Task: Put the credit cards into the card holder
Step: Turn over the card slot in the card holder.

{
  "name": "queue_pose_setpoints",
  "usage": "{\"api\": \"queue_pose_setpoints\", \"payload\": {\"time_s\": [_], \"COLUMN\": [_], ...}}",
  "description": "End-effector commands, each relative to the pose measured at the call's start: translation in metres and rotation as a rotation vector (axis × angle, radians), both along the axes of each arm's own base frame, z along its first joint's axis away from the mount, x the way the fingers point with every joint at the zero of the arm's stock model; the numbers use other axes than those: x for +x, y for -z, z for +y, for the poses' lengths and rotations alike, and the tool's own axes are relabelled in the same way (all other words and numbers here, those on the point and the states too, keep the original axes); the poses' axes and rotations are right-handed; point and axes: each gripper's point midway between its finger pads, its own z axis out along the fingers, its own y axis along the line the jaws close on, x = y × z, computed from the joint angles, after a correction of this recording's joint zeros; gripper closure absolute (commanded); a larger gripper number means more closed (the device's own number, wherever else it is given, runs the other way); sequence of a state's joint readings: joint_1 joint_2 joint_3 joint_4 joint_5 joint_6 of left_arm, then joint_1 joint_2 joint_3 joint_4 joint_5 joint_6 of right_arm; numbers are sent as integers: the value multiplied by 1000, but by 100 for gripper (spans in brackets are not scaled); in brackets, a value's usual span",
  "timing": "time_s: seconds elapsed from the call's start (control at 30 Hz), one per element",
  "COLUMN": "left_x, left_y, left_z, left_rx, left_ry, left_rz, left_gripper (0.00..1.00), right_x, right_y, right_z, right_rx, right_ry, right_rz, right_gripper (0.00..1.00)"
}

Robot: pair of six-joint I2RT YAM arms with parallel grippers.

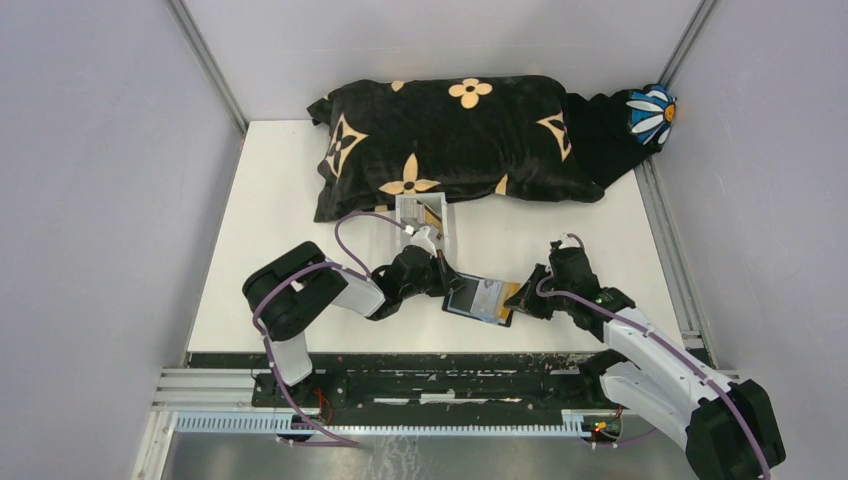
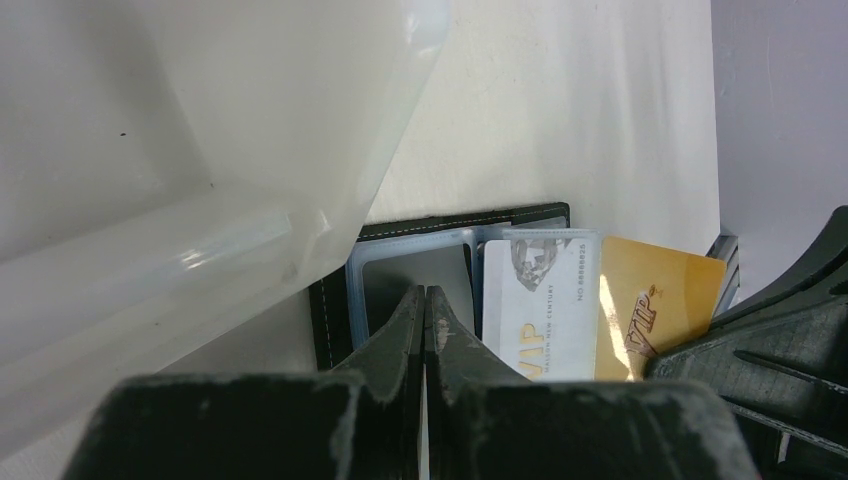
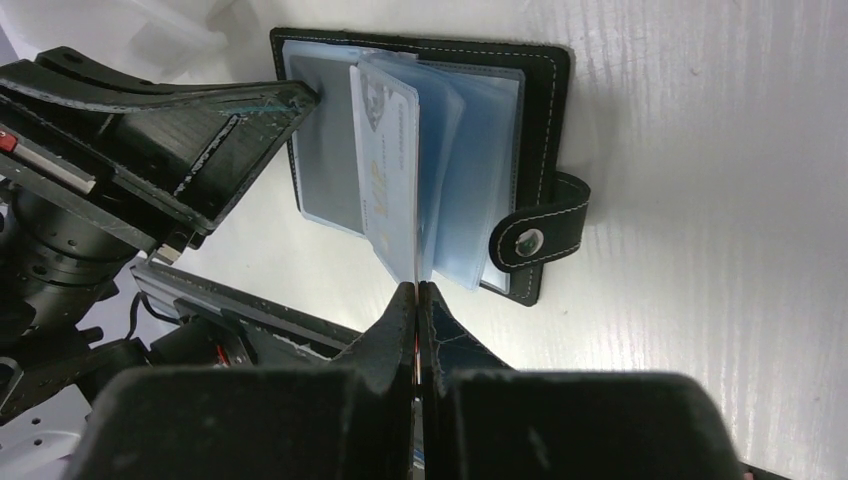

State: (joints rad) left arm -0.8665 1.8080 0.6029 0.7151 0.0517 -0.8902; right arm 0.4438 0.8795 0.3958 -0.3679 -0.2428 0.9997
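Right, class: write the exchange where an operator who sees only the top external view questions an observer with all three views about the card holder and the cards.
Operator: Is any card in the holder yet?
Observer: Yes. The left wrist view shows a white VIP card inside one clear sleeve of the card holder.
Operator: What does the right pincer hold?
Observer: The right pincer is shut on the gold card, which is close to the open sleeves.
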Motion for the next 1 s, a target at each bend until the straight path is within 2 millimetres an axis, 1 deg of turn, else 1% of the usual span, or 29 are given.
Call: {"api": "queue_pose_setpoints", "payload": {"time_s": [0.0, 0.07, 0.23, 0.43, 0.6, 0.7, 0.77, 0.87, 0.97], "left_x": [-15, -15, -15, -14, -15, -15, -15, -15, -14], "left_y": [46, 47, 45, 42, 43, 44, 43, 40, 35], "left_z": [27, 27, 28, 32, 33, 32, 32, 33, 34], "left_rx": [165, 167, 171, 188, 196, 196, 194, 192, 189], "left_ry": [-17, -18, -17, -25, -24, -24, -23, -26, -33], "left_rz": [76, 77, 74, 64, 64, 69, 69, 66, 56], "left_gripper": [97, 97, 97, 97, 97, 97, 97, 97, 97], "right_x": [14, 16, 23, 31, 33, 34, 35, 36, 39], "right_y": [-20, -24, -24, -36, -42, -40, -36, -28, -26], "right_z": [10, 13, 21, 27, 29, 31, 34, 41, 50], "right_rx": [57, 63, 87, 94, 84, 82, 83, 89, 96], "right_ry": [-9, -17, -37, -54, -67, -74, -79, -96, -115], "right_rz": [-66, -77, -74, -106, -123, -119, -110, -97, -101], "right_gripper": [99, 99, 99, 99, 99, 99, 99, 99, 99]}}
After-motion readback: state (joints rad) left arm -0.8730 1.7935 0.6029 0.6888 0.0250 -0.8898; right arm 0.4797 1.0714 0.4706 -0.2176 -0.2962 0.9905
